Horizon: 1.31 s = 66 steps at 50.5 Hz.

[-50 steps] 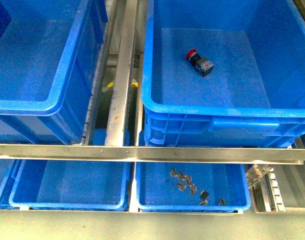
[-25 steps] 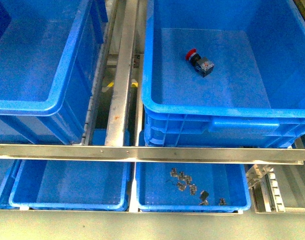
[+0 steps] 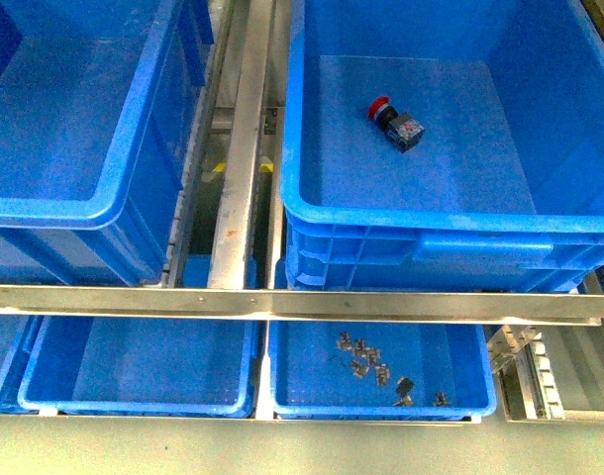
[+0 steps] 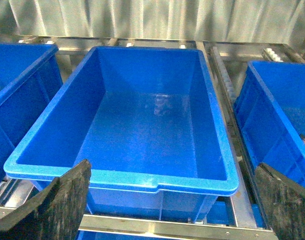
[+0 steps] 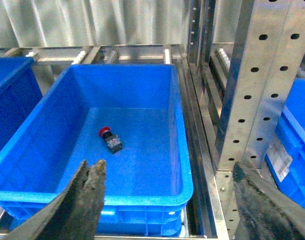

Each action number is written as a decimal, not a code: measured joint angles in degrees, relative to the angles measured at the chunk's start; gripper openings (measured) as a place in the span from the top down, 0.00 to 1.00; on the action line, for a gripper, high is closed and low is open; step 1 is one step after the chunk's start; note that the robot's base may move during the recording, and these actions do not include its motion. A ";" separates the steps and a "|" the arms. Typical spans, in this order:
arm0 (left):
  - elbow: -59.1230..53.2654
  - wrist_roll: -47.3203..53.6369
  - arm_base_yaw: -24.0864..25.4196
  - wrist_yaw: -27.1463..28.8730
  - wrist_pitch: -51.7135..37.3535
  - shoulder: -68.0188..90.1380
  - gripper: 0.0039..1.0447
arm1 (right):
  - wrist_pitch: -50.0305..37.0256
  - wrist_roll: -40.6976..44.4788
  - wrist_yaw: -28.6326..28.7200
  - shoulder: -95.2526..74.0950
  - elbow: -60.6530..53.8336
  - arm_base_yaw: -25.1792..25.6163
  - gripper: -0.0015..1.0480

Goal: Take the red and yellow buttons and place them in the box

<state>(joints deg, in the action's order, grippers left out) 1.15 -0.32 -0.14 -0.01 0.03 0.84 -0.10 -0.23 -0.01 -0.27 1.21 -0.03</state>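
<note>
You have a corrugated silvery sheet-metal wall (image 4: 142, 20) at the back, streaked with soft light. A perforated galvanised steel upright (image 5: 257, 85) stands in front of it, and a flat horizontal aluminium crossbar (image 3: 282, 302) spans your front view.

Red cap gleaming on the button (image 3: 381, 107), its body showing black and grey, crate (image 3: 411, 220) around it running bright blue, neighbouring box (image 3: 54, 210) matching in blue, rack rails (image 3: 282, 302) shining bare silver, shallow trays (image 3: 134, 404) echoing blue.
</note>
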 joint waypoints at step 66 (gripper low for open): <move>0.00 0.04 0.07 -0.02 0.00 0.00 0.07 | 0.11 0.04 -0.11 0.00 0.00 -0.02 0.06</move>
<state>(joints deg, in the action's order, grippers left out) 1.15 -0.27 -0.08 -0.03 0.03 0.84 0.01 -0.19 -0.12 -0.27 1.21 -0.05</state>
